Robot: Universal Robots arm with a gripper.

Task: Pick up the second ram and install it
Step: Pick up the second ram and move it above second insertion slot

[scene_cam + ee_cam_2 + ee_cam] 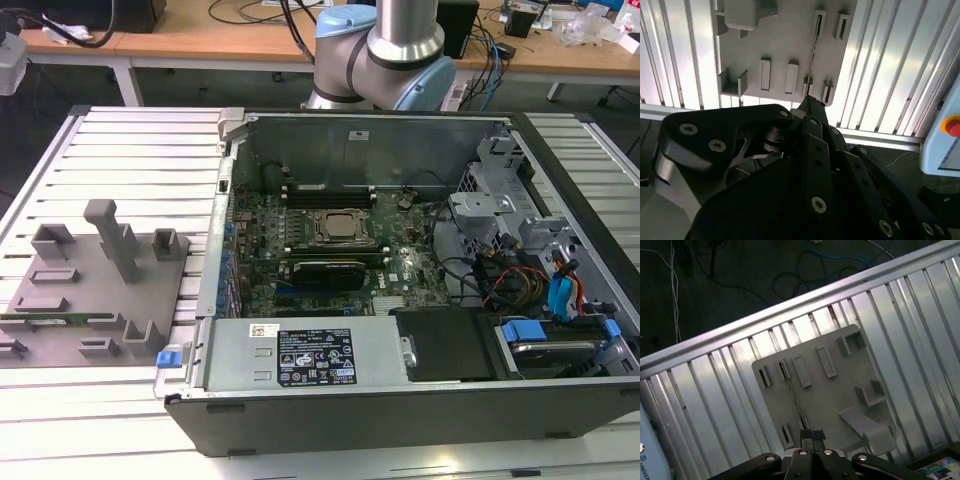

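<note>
Second ram (60, 320) on edge in grey plastic tray (95, 295); gripper (812, 434) above it.
Exterior view: the tray sits at 9 o'clock from the open computer case (400, 425), with the green ram along the tray's 7 o'clock edge. In both wrist views the ram (813, 55) shows as a thin dark line between slot blocks. The jaws appear pressed together, seemingly holding nothing, clear of the tray.

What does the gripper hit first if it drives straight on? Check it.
Most likely the ram, standing on edge in the tray just ahead of the gripper in both wrist views. If it misses the ram, it meets the tray. Depth is unclear.
</note>
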